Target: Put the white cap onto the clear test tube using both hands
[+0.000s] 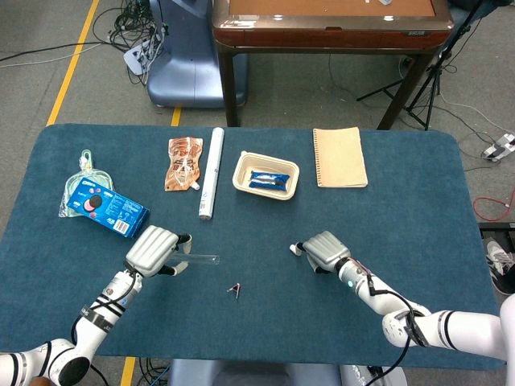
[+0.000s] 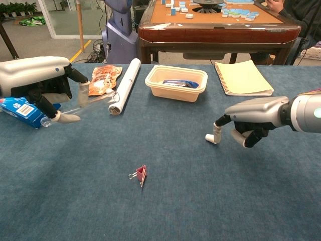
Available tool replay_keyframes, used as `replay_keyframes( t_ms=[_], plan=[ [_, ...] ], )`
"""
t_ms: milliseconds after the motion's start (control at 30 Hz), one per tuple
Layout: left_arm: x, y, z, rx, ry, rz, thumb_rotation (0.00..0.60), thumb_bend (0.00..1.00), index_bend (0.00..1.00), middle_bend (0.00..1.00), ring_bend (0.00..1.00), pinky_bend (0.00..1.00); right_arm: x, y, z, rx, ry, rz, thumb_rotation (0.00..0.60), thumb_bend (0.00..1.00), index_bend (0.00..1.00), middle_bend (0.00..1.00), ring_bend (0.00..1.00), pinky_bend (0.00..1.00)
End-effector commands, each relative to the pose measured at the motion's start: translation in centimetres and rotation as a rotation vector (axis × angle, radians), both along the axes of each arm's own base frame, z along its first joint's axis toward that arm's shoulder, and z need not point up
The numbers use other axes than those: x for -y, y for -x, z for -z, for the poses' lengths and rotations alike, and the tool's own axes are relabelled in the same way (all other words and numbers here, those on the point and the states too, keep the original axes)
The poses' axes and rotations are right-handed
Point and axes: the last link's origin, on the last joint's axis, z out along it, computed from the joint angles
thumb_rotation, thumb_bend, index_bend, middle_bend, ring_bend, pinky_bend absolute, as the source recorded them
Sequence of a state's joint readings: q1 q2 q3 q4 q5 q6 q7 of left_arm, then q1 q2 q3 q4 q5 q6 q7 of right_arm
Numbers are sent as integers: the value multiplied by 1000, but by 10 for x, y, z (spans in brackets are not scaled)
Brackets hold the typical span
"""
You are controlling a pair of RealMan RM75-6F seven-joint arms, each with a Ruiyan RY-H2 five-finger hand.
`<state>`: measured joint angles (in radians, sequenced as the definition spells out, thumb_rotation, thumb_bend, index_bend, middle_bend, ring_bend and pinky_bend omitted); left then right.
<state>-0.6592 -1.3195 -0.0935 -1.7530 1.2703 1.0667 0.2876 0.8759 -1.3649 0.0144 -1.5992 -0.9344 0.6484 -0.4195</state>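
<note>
My left hand (image 1: 153,248) (image 2: 36,84) holds the clear test tube (image 1: 199,260) (image 2: 86,104) just above the table's left front, the tube lying nearly level with its open end pointing right. The small white cap (image 1: 294,250) (image 2: 210,139) lies on the blue cloth near the middle. My right hand (image 1: 323,248) (image 2: 253,116) has come up against the cap from the right. One fingertip (image 2: 217,130) rests on the cap while the other fingers curl underneath, and no grip on the cap shows.
A red binder clip (image 1: 235,289) (image 2: 140,174) lies between the hands, nearer the front. Behind stand a rolled paper (image 1: 212,172), an orange pouch (image 1: 184,162), a cream tray (image 1: 265,175), a yellow notebook (image 1: 339,157) and a blue cookie box (image 1: 106,209).
</note>
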Motion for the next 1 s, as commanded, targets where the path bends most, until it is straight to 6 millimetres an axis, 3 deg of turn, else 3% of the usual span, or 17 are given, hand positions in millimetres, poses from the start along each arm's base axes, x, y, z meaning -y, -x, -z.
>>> replay_keyframes(
  t_ms=[33, 400, 633, 733, 800, 867, 1000],
  plan=[
    [0, 1, 0, -1, -1, 0, 600, 218, 604, 1000, 1000, 1000, 2, -3, 0, 4, 6, -5, 600, 1000, 287, 1000, 1000, 1000],
    [1, 1, -2, -6, -4, 2, 600, 219, 604, 1000, 1000, 1000, 6, -10, 0, 19, 21, -14, 600, 1000, 290, 1000, 1000, 1000],
    [1, 0, -4, -3, -9, 5, 600, 218, 604, 1000, 1000, 1000, 5, -17, -15, 89, 73, -15, 600, 995, 298, 1000, 1000, 1000],
    [1, -1, -3, -1, -7, 6, 600, 219, 605, 1000, 1000, 1000, 9, -17, -22, 115, 130, -27, 600, 746, 340, 1000, 1000, 1000],
    [0, -1, -3, 0, -5, 5, 600, 218, 606, 1000, 1000, 1000, 13, -15, -22, 121, 161, -31, 600, 488, 388, 1000, 1000, 1000],
    [0, -2, -2, -1, -3, 5, 600, 219, 606, 1000, 1000, 1000, 16, -13, -20, 128, 180, -26, 600, 376, 415, 1000, 1000, 1000],
    [0, -2, -1, -6, 1, 3, 600, 219, 607, 1000, 1000, 1000, 20, -10, -12, 128, 197, -23, 600, 292, 441, 1000, 1000, 1000]
  ],
)
